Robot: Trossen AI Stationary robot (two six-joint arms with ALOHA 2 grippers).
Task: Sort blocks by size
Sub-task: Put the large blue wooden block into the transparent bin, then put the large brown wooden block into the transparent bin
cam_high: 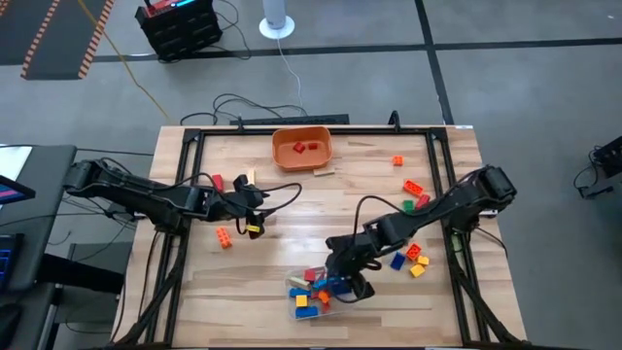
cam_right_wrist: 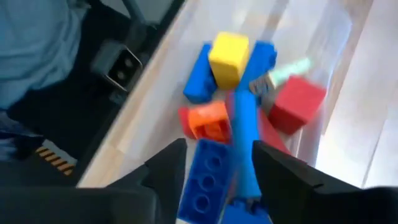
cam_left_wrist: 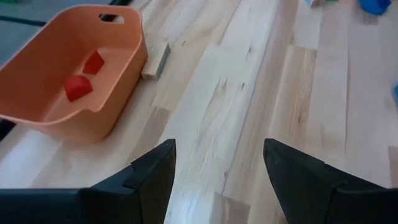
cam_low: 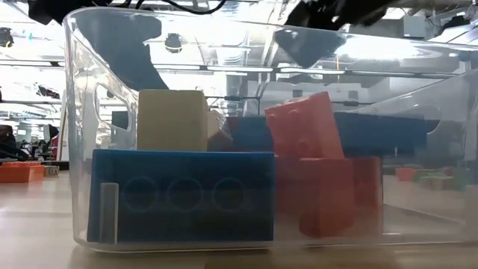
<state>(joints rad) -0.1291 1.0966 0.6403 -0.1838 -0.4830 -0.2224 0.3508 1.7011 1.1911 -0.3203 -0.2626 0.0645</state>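
Looking down from above, the right gripper [cam_high: 352, 277] hangs at the clear tub [cam_high: 292, 282] of blocks [cam_high: 309, 297] near the table's [cam_high: 292, 214] front edge, so this arm is nearer; the left gripper [cam_high: 255, 206] waits mid-table left.

Low view: blue, tan and red blocks [cam_low: 224, 179] fill the tub.

Left wrist view: its fingers [cam_left_wrist: 152, 180] are parted, empty, facing the orange bowl [cam_left_wrist: 118, 68].

Right wrist view: a long blue block [cam_right_wrist: 244, 146] stands between the spread fingers [cam_right_wrist: 168, 165], its long axis running away from the gripper; whether it is gripped I cannot tell.
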